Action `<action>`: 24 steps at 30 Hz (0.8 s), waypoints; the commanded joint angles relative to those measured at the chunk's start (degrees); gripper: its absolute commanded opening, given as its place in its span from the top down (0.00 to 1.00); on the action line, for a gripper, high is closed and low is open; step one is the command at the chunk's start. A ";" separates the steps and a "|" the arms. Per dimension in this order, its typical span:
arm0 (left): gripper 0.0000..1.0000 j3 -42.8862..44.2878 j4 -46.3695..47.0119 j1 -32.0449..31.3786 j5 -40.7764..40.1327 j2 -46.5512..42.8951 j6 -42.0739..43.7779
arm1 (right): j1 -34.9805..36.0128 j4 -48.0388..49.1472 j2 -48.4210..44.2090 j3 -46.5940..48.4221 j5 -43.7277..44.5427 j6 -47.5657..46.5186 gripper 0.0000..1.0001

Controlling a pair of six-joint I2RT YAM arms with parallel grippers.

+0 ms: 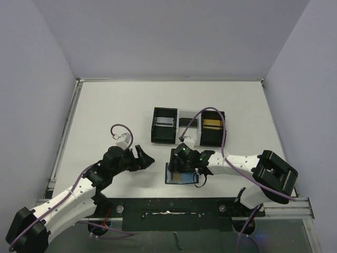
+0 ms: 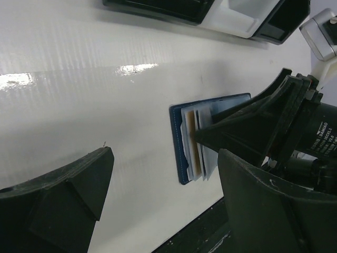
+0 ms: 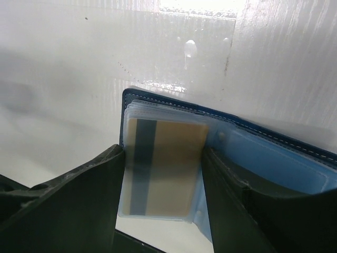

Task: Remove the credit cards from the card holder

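While the open wallet (image 1: 176,178) lies flat on the table (image 1: 105,116) near its front edge, we hold the right gripper (image 1: 182,166) over it, fingers (image 3: 95,179) spread to either side of the gold card (image 3: 168,158) in its clear sleeve. Our left gripper (image 1: 146,157) hovers just left of the wallet, jaws apart and empty.

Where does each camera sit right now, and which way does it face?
Top external: above and behind the arms, looking down on the table, black boxes and both arms.
Left wrist: low over the table, facing the right gripper; its own fingers frame the view.
Right wrist: close above the gold card, looking down between its own fingers.
Shared: all three show the blue card holder.
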 commanded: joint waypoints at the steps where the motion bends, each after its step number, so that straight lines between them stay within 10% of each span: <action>1: 0.19 0.43 7.70 0.24 4.68 1.90 1.80 | -0.59 2.02 0.57 -2.08 -1.59 -0.06 0.44; 24: 0.20 1.17 6.84 0.18 3.44 2.84 1.43 | 3.15 -9.55 3.53 8.86 5.98 -4.39 0.30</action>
